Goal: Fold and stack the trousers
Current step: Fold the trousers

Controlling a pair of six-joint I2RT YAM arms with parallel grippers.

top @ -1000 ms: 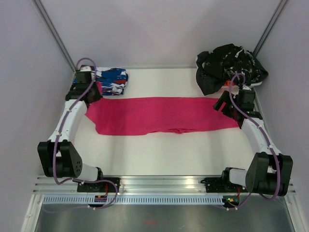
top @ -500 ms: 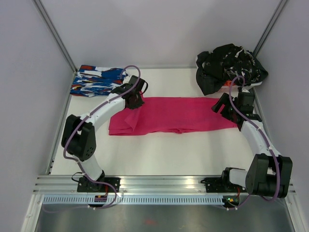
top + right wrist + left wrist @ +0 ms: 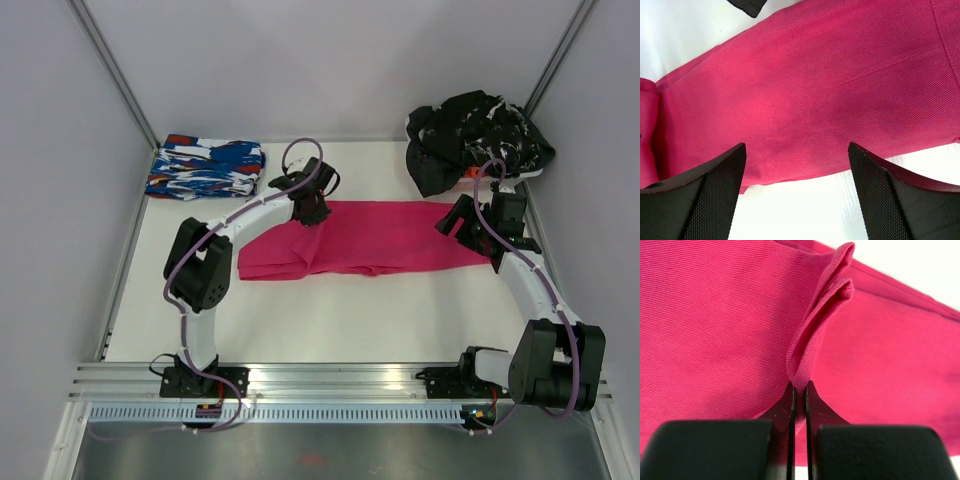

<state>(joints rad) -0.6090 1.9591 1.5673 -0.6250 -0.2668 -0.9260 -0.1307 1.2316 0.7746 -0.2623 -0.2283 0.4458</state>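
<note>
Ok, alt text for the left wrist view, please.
Black jaws of the left gripper pinch a raised double fold of the magenta-pink trousers, which fill nearly the whole frame. A strip of white table shows at top right.

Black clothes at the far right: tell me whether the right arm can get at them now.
Probably yes. The right gripper hangs open and empty over the trousers, and the black clothes lie just beyond it, nothing between.
</note>
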